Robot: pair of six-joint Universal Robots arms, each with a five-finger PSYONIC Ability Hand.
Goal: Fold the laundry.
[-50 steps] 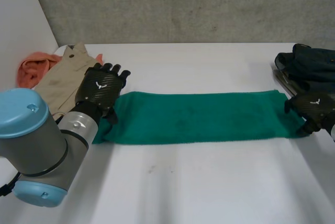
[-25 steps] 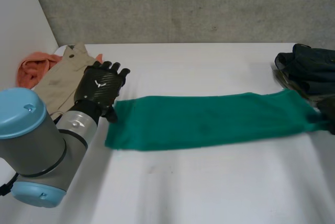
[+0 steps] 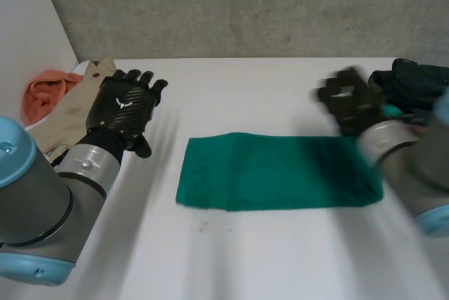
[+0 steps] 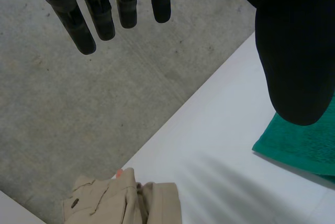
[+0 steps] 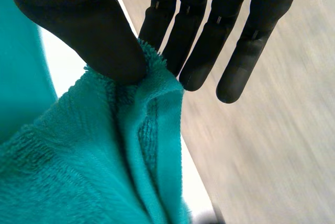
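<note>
One green towel (image 3: 277,172) is lying on the table (image 3: 245,258), its long axis running side to side. The right robot hand (image 3: 349,100) is pinching its right end between thumb and fingers. The left robot hand (image 3: 126,107), fingers straight and empty, is hovering apart from its left end.

Looks like a robotics lab: a plain white table (image 3: 280,258) against a bare grey concrete wall (image 3: 245,5), grey robot arms (image 3: 77,174) reaching in around a green towel (image 3: 273,174)

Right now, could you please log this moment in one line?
left hand: open, empty | right hand: pinching green towel edge
</note>
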